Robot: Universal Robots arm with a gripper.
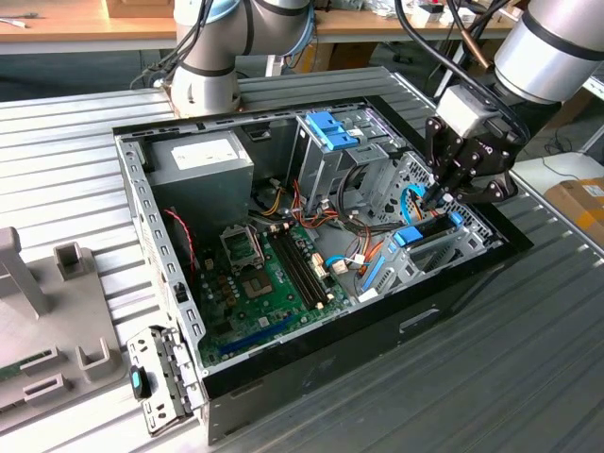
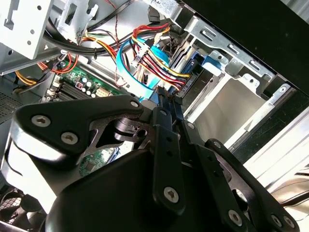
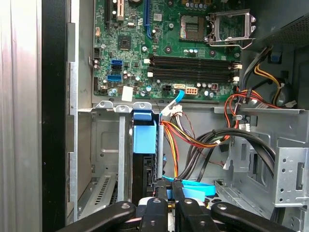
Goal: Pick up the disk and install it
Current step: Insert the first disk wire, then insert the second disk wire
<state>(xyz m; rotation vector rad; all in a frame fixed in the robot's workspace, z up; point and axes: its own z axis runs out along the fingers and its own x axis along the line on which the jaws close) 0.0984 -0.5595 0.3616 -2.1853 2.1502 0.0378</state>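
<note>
At the exterior view's right, the black gripper (image 1: 442, 196) has its fingers pinched nearly together over the dark-grey, blue-railed disk (image 1: 429, 232) seated in the open black computer case (image 1: 377, 326); grip uncertain

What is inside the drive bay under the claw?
The disk stands on edge in the drive bay, its light-blue carrier showing. The claw sits at its end, hiding that part. The slot beside it looks empty.

The arm (image 1: 557, 47) is silver-grey tubing with a black ring and a pale blue joint cap, on a round grey base (image 1: 206, 80). Black cables trail at twelve o'clock above its white wrist block. The claw (image 1: 442, 195) is matte black linkage studded with silver screws.
</note>
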